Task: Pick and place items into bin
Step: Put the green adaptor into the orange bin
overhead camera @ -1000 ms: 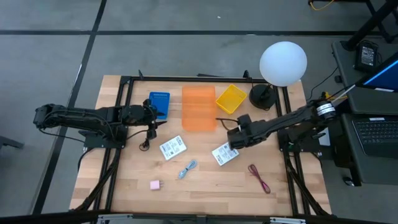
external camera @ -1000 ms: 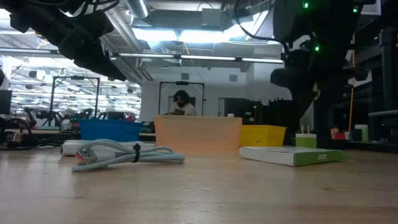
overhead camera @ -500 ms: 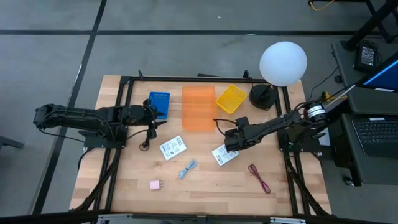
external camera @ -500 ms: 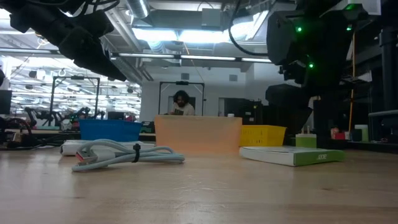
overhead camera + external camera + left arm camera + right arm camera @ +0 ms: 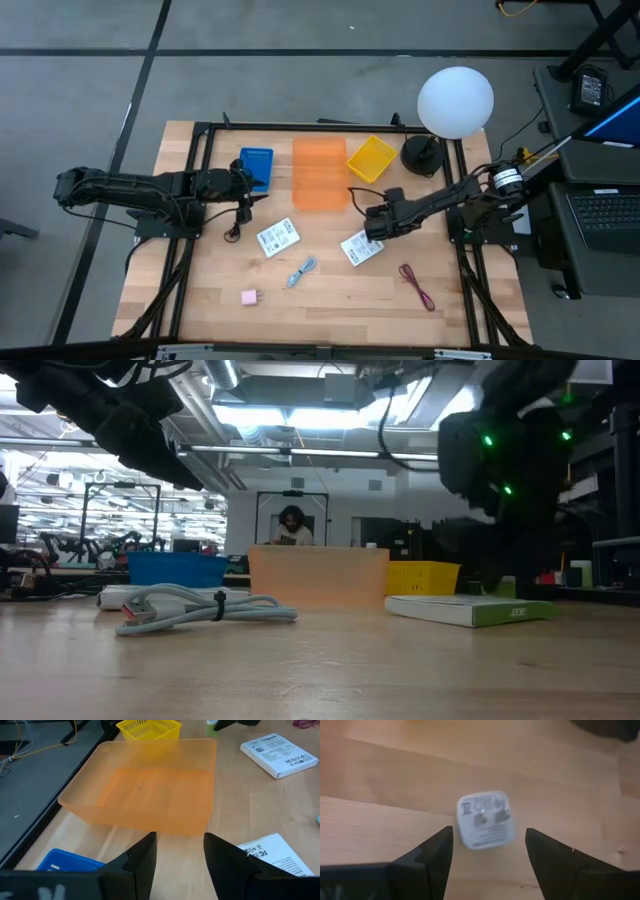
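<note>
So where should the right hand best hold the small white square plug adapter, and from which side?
Grip the small white square plug adapter by two opposite flat walls, coming from above: it lies with its prongs up, and the right hand's open fingers flank it.

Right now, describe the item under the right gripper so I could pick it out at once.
Find the yellow bin; the right gripper hangs between it and a flat printed packet. On the wood between its open fingers lies a small white square plug; its two metal prongs set it apart.
</note>
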You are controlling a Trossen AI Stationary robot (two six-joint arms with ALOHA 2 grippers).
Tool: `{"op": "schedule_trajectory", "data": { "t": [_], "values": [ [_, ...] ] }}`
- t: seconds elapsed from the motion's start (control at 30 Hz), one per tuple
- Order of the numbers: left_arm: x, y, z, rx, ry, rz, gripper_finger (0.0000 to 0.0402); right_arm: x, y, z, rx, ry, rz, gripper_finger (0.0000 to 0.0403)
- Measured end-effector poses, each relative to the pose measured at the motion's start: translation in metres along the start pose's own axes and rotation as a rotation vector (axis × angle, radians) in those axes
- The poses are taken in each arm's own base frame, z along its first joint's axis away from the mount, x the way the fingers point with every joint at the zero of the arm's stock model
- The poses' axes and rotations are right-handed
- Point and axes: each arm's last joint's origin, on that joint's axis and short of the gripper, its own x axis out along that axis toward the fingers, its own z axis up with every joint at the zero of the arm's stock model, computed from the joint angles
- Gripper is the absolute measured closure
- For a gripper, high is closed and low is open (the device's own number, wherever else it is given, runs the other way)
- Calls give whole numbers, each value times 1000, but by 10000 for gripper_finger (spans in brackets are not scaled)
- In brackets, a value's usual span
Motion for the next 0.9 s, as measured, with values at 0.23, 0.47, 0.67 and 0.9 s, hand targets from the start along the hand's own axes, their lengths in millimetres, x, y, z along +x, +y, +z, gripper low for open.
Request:
{"op": "schedule_trajectory", "data": {
  "t": [0.23, 0.47, 0.67, 0.9],
  "values": [
    [0, 0, 0, -10, 0, 1, 245, 8, 2, -4, 2, -41, 62, 175],
    [0, 0, 0, -10, 0, 1, 243, 8, 0, -3, -33, -78, 51, 175],
    [0, 0, 0, -10, 0, 1, 246, 8, 1, -3, -65, -79, 50, 175],
    [0, 0, 0, -10, 0, 1, 246, 8, 6, -3, -133, -83, 96, 175]
  ]
}}
